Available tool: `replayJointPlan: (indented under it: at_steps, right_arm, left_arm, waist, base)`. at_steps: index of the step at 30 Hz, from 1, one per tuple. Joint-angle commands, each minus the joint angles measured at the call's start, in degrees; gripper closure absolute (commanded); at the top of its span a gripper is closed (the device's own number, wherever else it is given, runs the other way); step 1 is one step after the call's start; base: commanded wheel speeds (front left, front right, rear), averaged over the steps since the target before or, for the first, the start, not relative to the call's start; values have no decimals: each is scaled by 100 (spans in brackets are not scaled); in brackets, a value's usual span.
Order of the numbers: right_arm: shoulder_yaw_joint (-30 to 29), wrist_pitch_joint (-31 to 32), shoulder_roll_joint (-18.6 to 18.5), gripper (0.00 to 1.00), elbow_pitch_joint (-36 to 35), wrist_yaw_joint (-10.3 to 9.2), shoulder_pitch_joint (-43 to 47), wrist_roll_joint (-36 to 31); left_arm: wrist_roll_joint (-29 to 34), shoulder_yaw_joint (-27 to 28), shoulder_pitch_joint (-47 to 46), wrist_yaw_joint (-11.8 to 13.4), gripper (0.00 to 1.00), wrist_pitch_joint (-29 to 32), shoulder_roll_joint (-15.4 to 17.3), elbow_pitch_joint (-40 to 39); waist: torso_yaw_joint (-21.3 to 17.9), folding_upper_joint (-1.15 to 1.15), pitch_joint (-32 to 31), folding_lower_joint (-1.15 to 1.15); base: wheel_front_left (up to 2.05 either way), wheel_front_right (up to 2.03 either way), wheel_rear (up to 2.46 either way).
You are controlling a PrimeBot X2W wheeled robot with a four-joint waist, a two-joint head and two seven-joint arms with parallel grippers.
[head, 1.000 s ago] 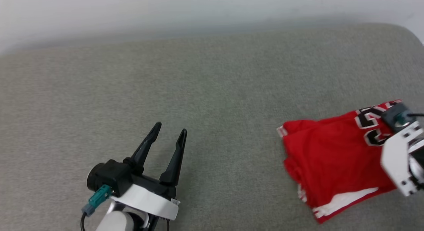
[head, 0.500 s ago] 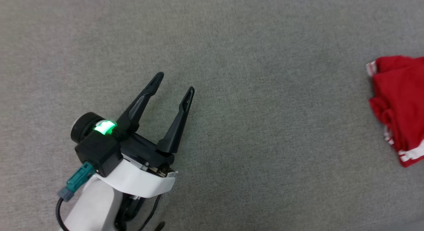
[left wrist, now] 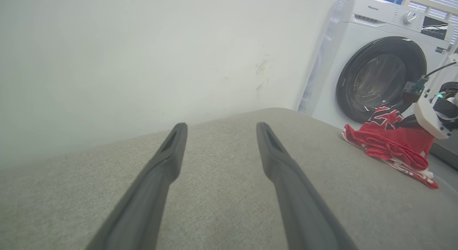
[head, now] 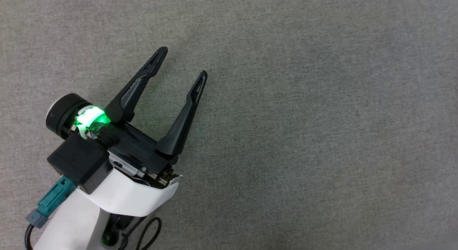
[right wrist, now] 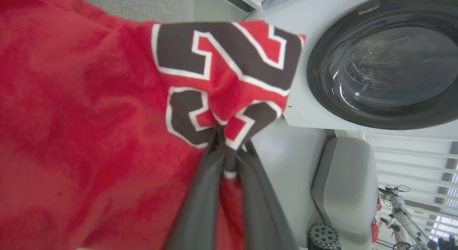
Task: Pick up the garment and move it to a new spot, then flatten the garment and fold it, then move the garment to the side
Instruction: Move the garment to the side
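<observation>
Right wrist view: right gripper (right wrist: pixel 229 135) is pinching the garment (right wrist: pixel 89 117) (limp, light, likely) at its print (right wrist: pixel 222 74); left gripper (head: pixel 183 61) is gaping empty

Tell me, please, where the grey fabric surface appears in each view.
Head view: the grey fabric surface lies under and around the open left pincer.
Left wrist view: lower half, beneath that pincer.
Right wrist view: small patch at the top edge, above the garment.
Shared landmark: the washing machine, in both wrist views.
</observation>
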Motion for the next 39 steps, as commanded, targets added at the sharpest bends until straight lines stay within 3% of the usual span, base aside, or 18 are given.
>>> replayJointPlan:
  at_steps: [1,7,8,9,18,30,39]
  right_arm:
    - [-50,-82,65,100,76,-11,-105,-209]
    - [-340,-95,303,100,341,-11,-244,-722]
    - [-395,-117,329,55,346,-11,-238,-819]
    - [-421,-117,352,0,347,-11,-222,-915]
    - [-551,-142,573,0,-88,-11,-101,-1262]
    - [171,-871,1558,0,-1341,-11,332,-359]
    - [262,-1183,2480,0,-2360,-11,1335,399]
  left_arm:
    - [20,17,-64,36,0,55,35,-63]
    - [45,107,66,139,0,5,80,-44]
    - [31,105,78,140,0,-23,65,-14]
    - [19,99,90,133,0,-49,52,23]
    - [-163,178,305,202,0,-273,-199,655]
    - [-250,812,1215,396,0,-363,-537,1429]
    - [-228,1145,1972,377,0,-360,-830,1755]
  waist:
    - [57,0,117,-1]
    - [101,0,153,-1]
    - [111,0,133,-1]
    - [120,0,102,-1]
    - [215,0,-635,-1]
    - [330,0,-2208,-1]
    - [604,0,-3068,-1]
  base:
    - [0,0,0]
    - [0,0,0]
    - [0,0,0]
    - [0,0,0]
    - [0,0,0]
    - [0,0,0]
    - [0,0,0]
